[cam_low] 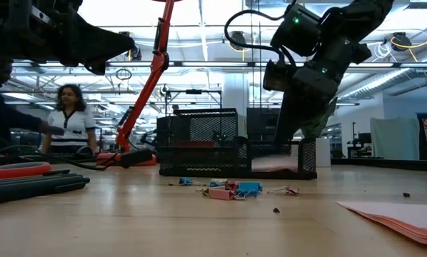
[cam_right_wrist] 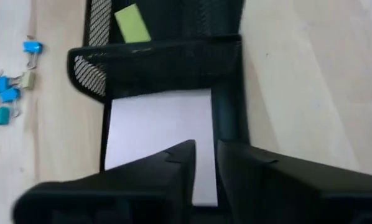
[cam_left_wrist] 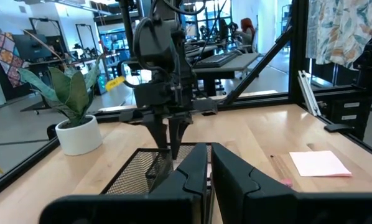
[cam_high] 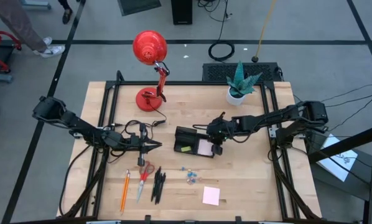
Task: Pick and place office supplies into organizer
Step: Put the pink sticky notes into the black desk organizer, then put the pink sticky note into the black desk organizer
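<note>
The black mesh organizer (cam_high: 185, 133) stands at mid-table. In it lie a yellow-green piece (cam_right_wrist: 131, 23), in the left compartment, and a pale sticky-note pad (cam_right_wrist: 155, 134), flat in the right-hand compartment. My right gripper (cam_right_wrist: 206, 146) slants down over that compartment's right edge. Its fingers stand a narrow gap apart, just above the pad; I see nothing between them. My left gripper (cam_high: 157, 145) hovers level just left of the organizer, shut and empty. On the near table lie two orange pencils (cam_high: 124, 191), red-handled scissors (cam_high: 144, 177), black pens (cam_high: 157, 185), small clips (cam_high: 190, 175) and a second pink pad (cam_high: 211, 195).
A red desk lamp (cam_high: 150, 98) stands at the far left of the table, its cable trailing toward my left gripper. A white plant pot (cam_high: 237, 94) sits at the far right. Black frame rails run along the table's sides. A person (cam_low: 71, 118) sits beyond the table.
</note>
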Tool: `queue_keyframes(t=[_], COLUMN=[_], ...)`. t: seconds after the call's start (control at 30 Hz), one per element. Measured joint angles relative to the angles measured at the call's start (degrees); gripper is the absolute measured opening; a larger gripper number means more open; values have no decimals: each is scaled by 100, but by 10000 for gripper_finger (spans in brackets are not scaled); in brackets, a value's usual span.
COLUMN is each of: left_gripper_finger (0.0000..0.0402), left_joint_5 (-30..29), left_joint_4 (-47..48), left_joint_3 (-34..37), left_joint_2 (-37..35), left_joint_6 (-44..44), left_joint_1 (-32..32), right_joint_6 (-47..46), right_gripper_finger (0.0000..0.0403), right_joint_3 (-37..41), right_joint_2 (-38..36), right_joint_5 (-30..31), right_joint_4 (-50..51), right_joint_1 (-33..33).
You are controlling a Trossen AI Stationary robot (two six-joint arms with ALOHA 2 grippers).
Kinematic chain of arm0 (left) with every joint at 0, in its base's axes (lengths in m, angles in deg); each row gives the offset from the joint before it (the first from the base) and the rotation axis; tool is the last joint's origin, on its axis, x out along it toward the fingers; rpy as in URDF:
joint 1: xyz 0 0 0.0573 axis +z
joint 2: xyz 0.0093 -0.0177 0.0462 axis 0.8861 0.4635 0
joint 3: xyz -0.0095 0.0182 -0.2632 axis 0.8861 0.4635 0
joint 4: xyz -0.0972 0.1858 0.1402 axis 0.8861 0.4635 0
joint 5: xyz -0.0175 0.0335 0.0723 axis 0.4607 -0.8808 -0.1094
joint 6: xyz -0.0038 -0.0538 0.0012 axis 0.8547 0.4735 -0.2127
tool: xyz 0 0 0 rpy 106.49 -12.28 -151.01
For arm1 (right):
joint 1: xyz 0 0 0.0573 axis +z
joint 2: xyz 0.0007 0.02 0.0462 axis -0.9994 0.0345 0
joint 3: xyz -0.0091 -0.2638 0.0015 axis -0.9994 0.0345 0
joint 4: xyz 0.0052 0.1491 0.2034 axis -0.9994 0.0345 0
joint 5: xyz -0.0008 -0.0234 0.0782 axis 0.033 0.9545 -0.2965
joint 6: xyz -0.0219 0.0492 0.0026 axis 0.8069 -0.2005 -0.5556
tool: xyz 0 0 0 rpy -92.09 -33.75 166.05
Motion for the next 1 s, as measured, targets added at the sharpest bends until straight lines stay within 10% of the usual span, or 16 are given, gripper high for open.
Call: queue_keyframes(t=[0.6,1.0], left_gripper_finger=[31,31], left_joint_5=[2,2], left_joint_4=[4,9], left_joint_3=[0,0], left_joint_2=[0,0], left_joint_6=[23,96], left_joint_1=[0,-1], right_joint_6=[117,-21], right_gripper_finger=[194,201], right_joint_3=[0,-1], right_joint_2=[-1455,-2817], right_joint_5=[-38,-240], right_joint_4=[-57,-1352], right_joint_1=[251,2187])
